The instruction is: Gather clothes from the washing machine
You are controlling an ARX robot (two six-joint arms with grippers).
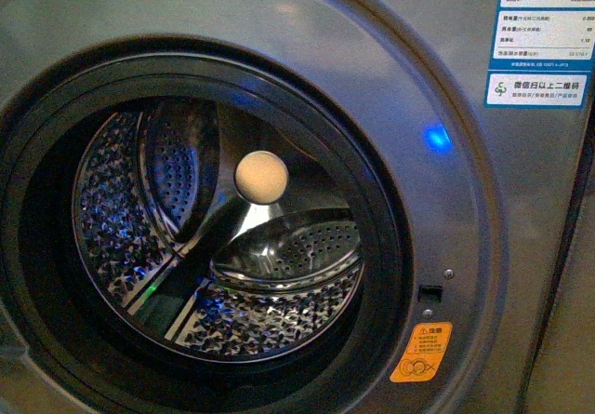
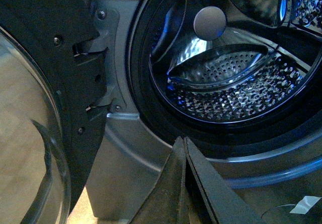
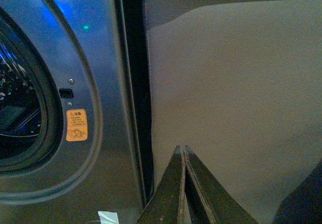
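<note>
The left gripper (image 2: 184, 146) sits nearest the left wrist camera, its two dark fingers pressed together to a single tip with nothing between them, just in front of the washing machine (image 2: 121, 148) and below the porthole rim. The right gripper (image 3: 181, 153) is likewise pressed together and holds nothing; it hangs beside the machine's right edge, in front of a plain beige side panel (image 3: 236, 108).

Beside the left gripper, on the hinge side of the washing machine, the black-rimmed glass door (image 2: 30, 133) stands swung open. On the machine's grey front, lower right of the porthole, an orange warning sticker (image 1: 421, 352) is stuck just below the small latch slot (image 1: 429, 294). A blue light (image 1: 437, 138) glows on the front to the right of the porthole, and a white and blue label (image 1: 547, 33) sits at the upper right corner.

Farther in, past the black door seal (image 1: 372, 200), the perforated steel drum (image 1: 121, 209) shows its raised paddles and a pale round disc (image 1: 261, 177) at the back centre. No clothes can be made out inside the drum in any view.
</note>
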